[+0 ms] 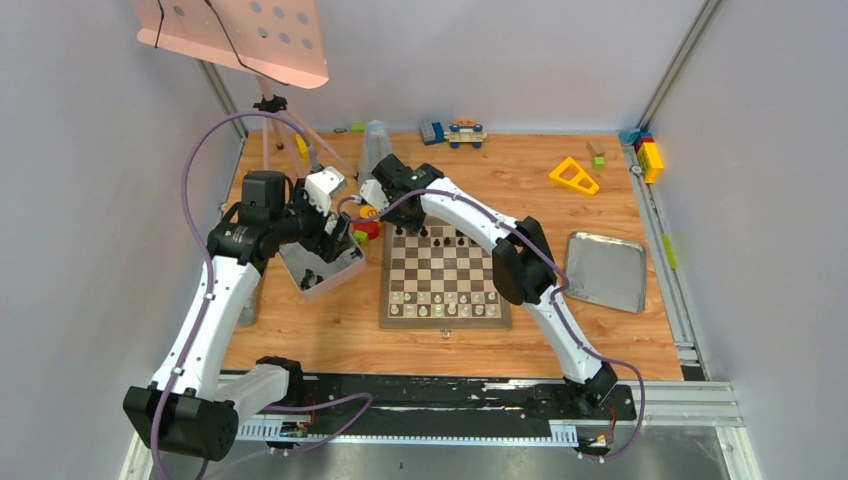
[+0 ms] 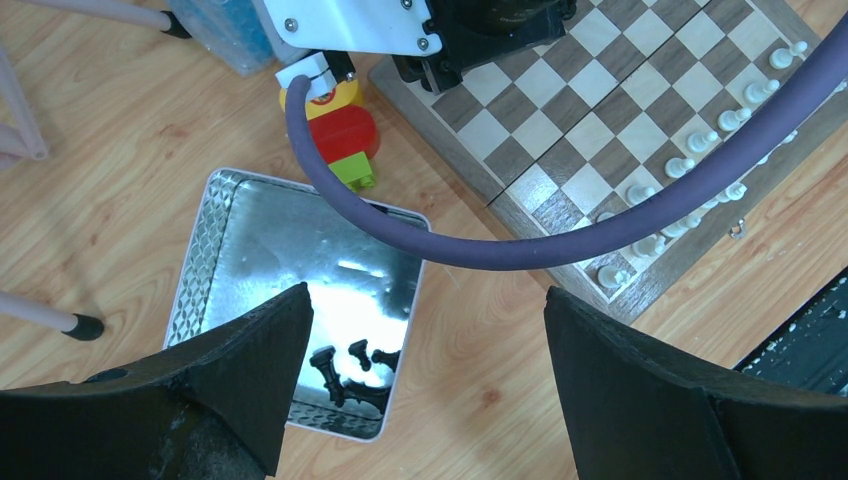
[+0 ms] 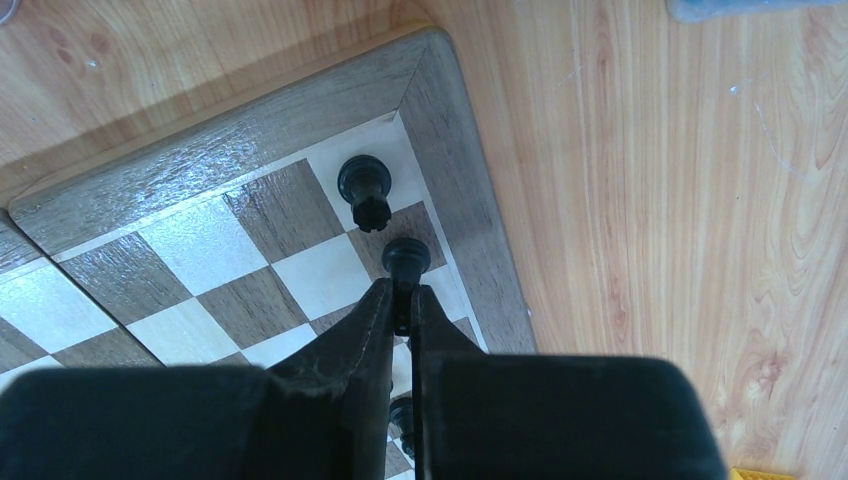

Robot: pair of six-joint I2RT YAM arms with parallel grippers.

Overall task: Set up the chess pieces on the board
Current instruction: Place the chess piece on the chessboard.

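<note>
The board (image 1: 445, 275) lies mid-table, with white chess pieces (image 1: 445, 303) along its near rows and a few black ones (image 1: 447, 239) at the far edge. My right gripper (image 3: 402, 295) is shut on a black chess piece (image 3: 405, 257) over a square by the board's corner, next to another black piece (image 3: 366, 190) standing on the corner square. My left gripper (image 2: 428, 295) hangs open and empty above the far side of a small metal tin (image 2: 240, 250), in which several black pieces (image 2: 350, 375) lie.
A red, yellow and green block stack (image 2: 340, 130) sits between the tin and the board. A purple cable (image 2: 500, 250) crosses the left wrist view. A grey metal tray (image 1: 605, 270) lies right of the board. Toy blocks (image 1: 573, 176) line the far edge.
</note>
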